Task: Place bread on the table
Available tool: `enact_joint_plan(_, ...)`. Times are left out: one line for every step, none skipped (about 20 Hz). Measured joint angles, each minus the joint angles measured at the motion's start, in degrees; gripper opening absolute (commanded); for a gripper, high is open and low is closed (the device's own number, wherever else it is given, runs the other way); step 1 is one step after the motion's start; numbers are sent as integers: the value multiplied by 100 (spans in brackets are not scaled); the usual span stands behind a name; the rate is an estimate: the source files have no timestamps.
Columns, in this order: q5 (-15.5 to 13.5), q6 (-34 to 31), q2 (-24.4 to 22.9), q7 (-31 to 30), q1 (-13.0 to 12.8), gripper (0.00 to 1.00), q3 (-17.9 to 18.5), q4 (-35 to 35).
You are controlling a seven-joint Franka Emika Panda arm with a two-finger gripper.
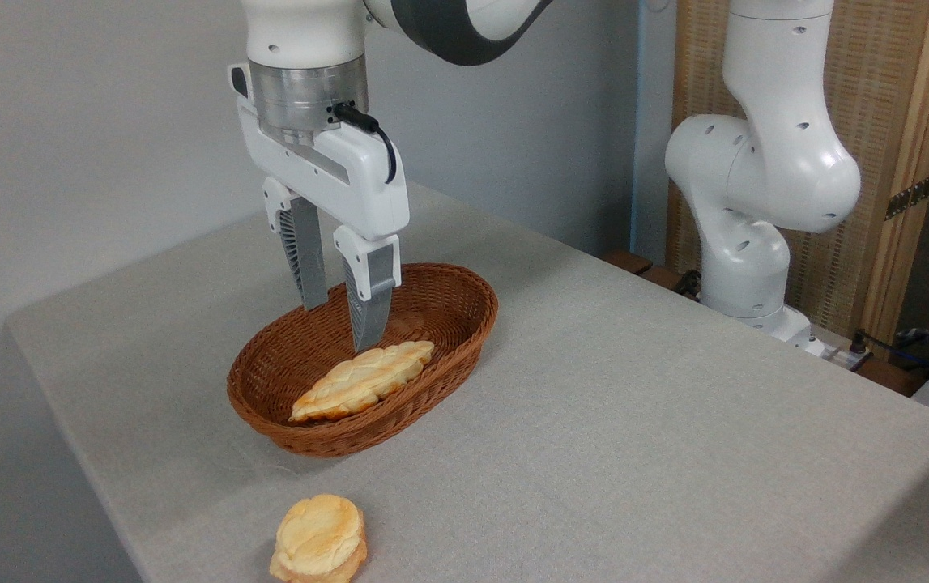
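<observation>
A long, flat, leaf-shaped bread, golden with a bumpy braided top and browned edges, lies inside a brown oval wicker basket on a table draped in plain light-grey cloth. The gripper hangs over the basket, fingers parted and holding nothing. A small round bun sits on the cloth near the front edge.

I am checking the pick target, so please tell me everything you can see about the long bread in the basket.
The bread is a long, flat, leaf-shaped loaf, golden with browned edges and a bumpy braided top. It looks whole. It lies inside the brown woven basket, along its length, toward the near wall, one end low and near, the other farther right. The open gripper hangs above it; whether a fingertip touches it cannot be told.
</observation>
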Motion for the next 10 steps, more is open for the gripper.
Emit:
enact_joint_plan(0, -1, -1, 0, 2, 100, 2, 0)
enact_joint_plan(0, -1, -1, 0, 3, 100, 3, 3)
enact_joint_plan(0, -1, -2, 0, 4, 100, 4, 13)
enact_joint_plan(0, -1, -4, 0, 6, 100, 6, 22)
enact_joint_plan(0, -1, -5, 0, 7, 100, 8, 29)
enact_joint_plan(0, -1, -5, 0, 7, 100, 8, 35)
enact_joint_plan(0, -1, -5, 0, 7, 100, 8, 38)
enact_joint_plan(0, -1, -5, 0, 8, 100, 8, 38)
enact_joint_plan(0, -2, -5, 0, 8, 100, 8, 38)
enact_joint_plan(0, -2, -5, 0, 7, 100, 8, 38)
